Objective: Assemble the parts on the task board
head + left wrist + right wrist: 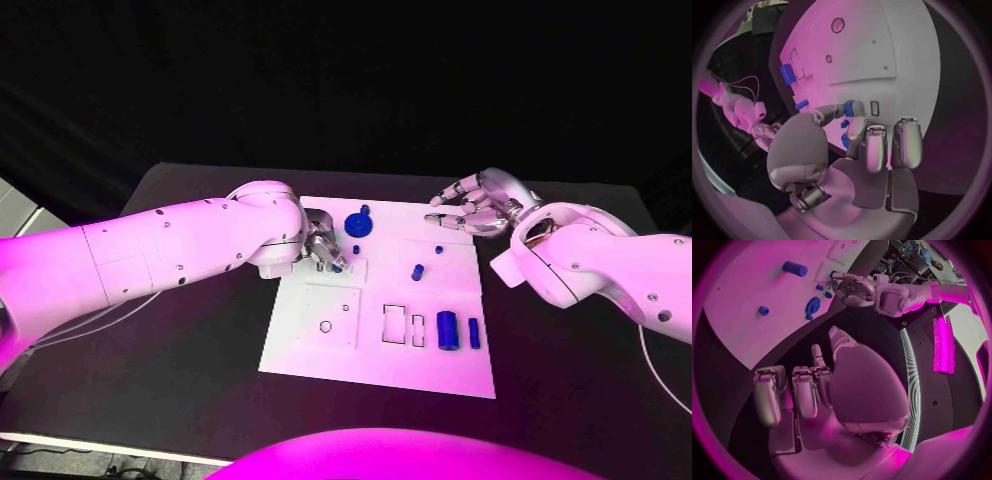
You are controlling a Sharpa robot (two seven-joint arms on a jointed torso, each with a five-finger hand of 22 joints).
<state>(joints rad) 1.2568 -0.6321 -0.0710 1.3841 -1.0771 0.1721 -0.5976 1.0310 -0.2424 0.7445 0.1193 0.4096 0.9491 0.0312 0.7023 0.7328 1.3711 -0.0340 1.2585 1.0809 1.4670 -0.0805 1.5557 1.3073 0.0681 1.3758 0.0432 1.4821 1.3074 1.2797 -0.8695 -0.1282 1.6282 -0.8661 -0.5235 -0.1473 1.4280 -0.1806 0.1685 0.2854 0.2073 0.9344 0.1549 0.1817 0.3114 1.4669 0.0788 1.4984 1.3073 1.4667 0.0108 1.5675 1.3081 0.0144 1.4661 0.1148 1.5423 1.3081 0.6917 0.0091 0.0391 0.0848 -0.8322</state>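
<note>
Left hand (320, 245) of mine hovers over the white task board (325, 365), with its fingertips (848, 107) pinching a small blue part (850, 106) at the board's left side. Nearest to me on the board lie two blue cylinders (449, 329) side by side, just beside some outlined slots. Farther up sits a little blue peg (417, 271), and past it a round blue piece (358, 226) near the far edge. I think these parts are light, hard and smooth, so they could slip or roll. I would pinch each one around its middle, gently but firmly. Farthest away, my right hand (479, 208) hangs over the board's far right corner above the black bench (173, 390), fingers curled loosely apart and holding nothing.
</note>
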